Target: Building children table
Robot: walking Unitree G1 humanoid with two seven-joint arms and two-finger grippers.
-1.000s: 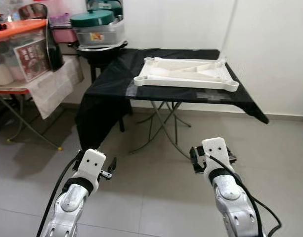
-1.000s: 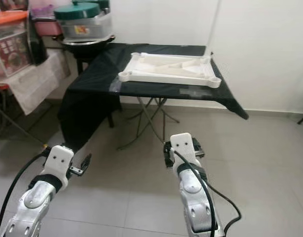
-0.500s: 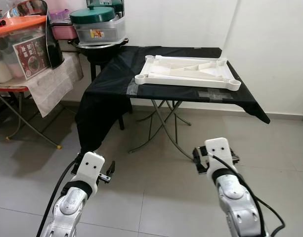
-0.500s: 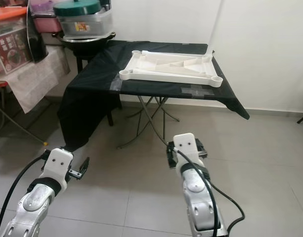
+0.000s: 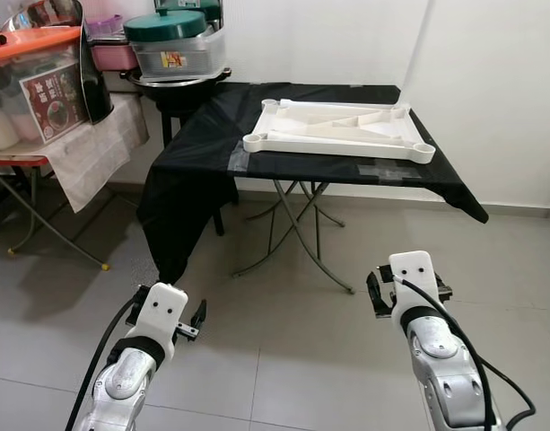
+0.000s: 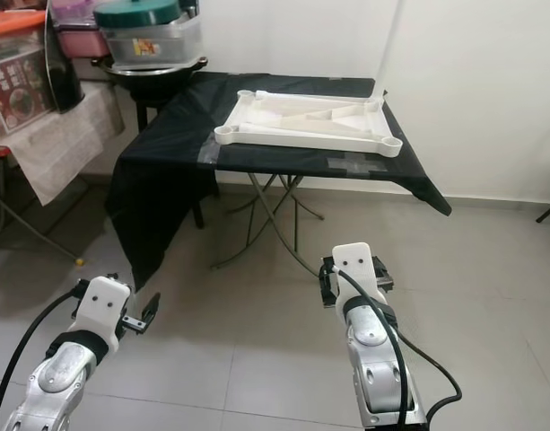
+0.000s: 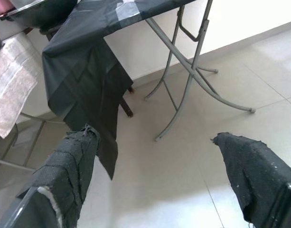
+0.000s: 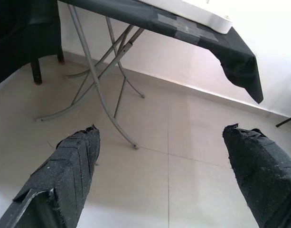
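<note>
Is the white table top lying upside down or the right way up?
Upside down. The white table top lies flat on the black-covered folding table, its ribs and round corner leg sockets facing up.

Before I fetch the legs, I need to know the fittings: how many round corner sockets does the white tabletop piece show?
4, one at each corner of the white tabletop piece on the black-covered folding table: near-left, near-right, far-left and far-right.

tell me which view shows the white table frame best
The left eye view: the whole white table frame lies flat on the black-covered folding table, all four corner sockets visible. The right eye view shows much the same. The right wrist view catches just one white edge; the left wrist view shows the table's underside and legs.
</note>
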